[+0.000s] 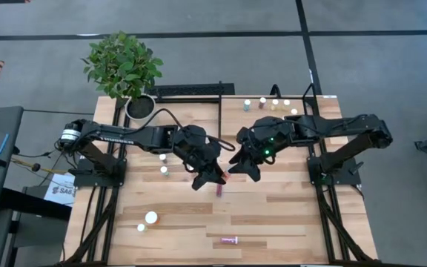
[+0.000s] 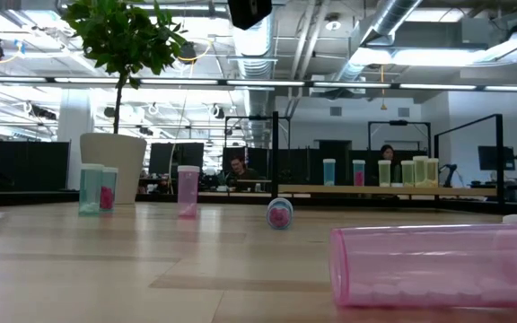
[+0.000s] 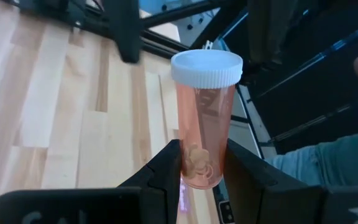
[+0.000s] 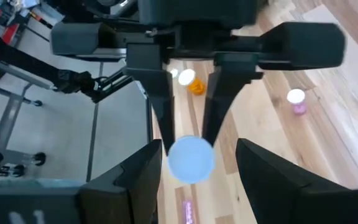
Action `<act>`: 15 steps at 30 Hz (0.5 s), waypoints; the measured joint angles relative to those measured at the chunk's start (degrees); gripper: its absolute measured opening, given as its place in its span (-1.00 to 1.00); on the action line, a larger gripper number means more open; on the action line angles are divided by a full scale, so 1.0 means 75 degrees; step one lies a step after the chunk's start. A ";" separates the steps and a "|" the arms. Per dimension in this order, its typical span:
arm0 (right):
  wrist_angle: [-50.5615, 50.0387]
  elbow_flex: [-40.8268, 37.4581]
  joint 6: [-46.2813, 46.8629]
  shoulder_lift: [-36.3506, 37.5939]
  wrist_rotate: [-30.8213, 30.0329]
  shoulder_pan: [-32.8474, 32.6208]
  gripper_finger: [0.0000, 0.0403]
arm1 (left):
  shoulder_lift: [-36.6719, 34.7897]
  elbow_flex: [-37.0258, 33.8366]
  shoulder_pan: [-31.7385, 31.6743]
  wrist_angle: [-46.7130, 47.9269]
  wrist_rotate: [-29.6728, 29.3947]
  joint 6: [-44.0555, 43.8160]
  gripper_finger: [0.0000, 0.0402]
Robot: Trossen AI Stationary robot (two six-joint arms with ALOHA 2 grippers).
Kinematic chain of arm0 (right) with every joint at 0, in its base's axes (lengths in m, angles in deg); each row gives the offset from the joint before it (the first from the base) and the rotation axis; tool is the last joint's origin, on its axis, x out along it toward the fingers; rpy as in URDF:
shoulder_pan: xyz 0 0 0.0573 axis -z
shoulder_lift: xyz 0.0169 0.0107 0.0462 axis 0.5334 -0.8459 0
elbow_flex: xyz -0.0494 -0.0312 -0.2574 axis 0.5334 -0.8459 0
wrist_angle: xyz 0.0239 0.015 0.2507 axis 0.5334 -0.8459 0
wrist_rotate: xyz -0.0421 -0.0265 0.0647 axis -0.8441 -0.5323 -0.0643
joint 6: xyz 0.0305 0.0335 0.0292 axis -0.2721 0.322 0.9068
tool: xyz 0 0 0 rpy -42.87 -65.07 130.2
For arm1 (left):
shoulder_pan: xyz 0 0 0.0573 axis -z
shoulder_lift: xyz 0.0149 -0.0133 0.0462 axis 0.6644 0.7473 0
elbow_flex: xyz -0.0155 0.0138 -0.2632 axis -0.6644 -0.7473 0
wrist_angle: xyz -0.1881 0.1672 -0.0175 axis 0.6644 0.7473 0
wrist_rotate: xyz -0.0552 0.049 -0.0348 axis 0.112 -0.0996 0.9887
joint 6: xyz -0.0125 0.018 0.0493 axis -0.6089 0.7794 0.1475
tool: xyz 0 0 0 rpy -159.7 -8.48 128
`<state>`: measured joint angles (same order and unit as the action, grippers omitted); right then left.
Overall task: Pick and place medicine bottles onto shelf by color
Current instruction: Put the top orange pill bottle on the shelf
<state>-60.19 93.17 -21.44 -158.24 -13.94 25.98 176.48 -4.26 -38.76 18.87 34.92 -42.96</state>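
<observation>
Left wrist view: left tool (image 3: 202,163) clamped on orange bottle (image 3: 204,121); right tool (image 4: 194,171) apart.

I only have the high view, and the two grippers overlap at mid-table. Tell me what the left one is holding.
Observer: The left gripper is shut on the lower end of a translucent orange medicine bottle with a white screw cap.
Operator: Report the right gripper.
Observer: The right gripper is open, its fingers either side of that cap, not touching it.
Operator: Say what's inside.
Observer: Small round tablets at the gripped end.
</observation>
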 joint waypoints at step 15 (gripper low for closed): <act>0.0221 0.0017 0.0003 -0.0102 0.0015 -0.0013 0.07 | 0.0004 -0.0003 -0.0102 -0.0268 -0.0184 0.0199 -0.59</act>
<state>-58.53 93.30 -21.42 -159.01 -13.83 25.88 176.51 -4.28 -39.53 16.86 33.54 -41.46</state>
